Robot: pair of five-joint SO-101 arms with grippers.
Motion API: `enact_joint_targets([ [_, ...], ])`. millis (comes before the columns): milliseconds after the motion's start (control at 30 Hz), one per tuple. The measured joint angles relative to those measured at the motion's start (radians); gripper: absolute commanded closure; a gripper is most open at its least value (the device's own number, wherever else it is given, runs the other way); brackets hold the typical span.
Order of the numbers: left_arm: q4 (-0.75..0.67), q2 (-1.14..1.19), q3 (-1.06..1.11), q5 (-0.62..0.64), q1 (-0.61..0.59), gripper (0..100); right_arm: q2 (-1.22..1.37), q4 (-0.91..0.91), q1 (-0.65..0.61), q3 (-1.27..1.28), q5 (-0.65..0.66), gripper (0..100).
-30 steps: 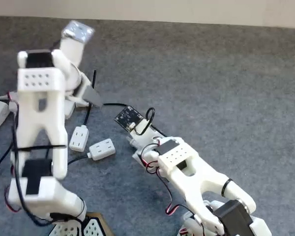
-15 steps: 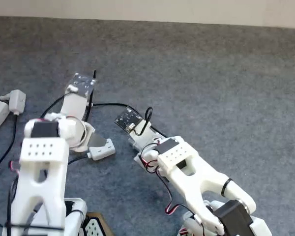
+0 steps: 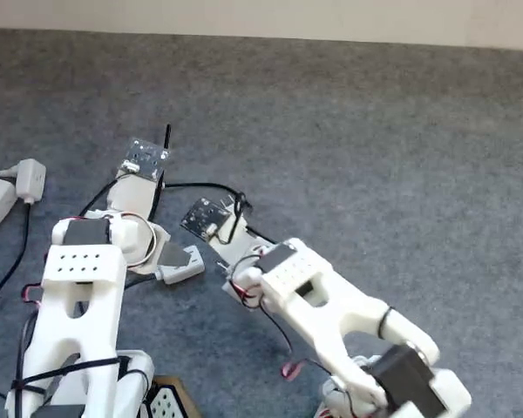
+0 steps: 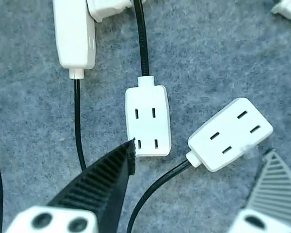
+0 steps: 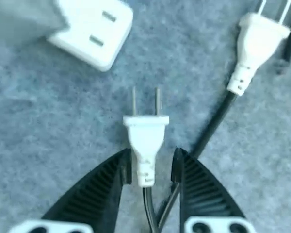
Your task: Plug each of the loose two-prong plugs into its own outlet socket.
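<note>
A white two-prong plug lies on the grey carpet, prongs pointing away. My right gripper is open, and its black fingers flank the plug's tail with small gaps. A second plug lies farther off on its black cord. Two white outlet sockets lie side by side: one straight, one tilted. My left gripper hangs open just above them with nothing between its fingers. The tilted socket lies by the left gripper in the high view.
A long white adapter on a black cord lies beyond the sockets. Two more white plug blocks sit at the far left of the carpet. Black cords loop between the arms. The carpet to the right is bare.
The left arm has swung down from a raised pose to just above the sockets. The right arm has shifted a little to the left.
</note>
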Motion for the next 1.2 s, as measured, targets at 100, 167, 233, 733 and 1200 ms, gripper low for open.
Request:
enact_joint_targets([
  [100,0.0,0.003,0.0,0.0,0.0,61,0.12,0.0,0.002,-0.075,0.0,96.7],
  [167,0.0,0.003,0.0,0.0,0.0,61,0.18,0.021,0.008,-0.132,0.002,97.1],
  [233,0.0,0.003,0.0,0.0,0.0,61,0.219,0.066,0.02,-0.187,0.012,97.6],
  [733,0.0,0.006,0.0,0.0,0.0,61,0.229,0.344,0.031,-0.308,0.037,96.7],
  [1200,0.0,0.009,0.0,0.0,0.0,61,0.279,0.367,0.058,-0.33,0.038,87.0],
])
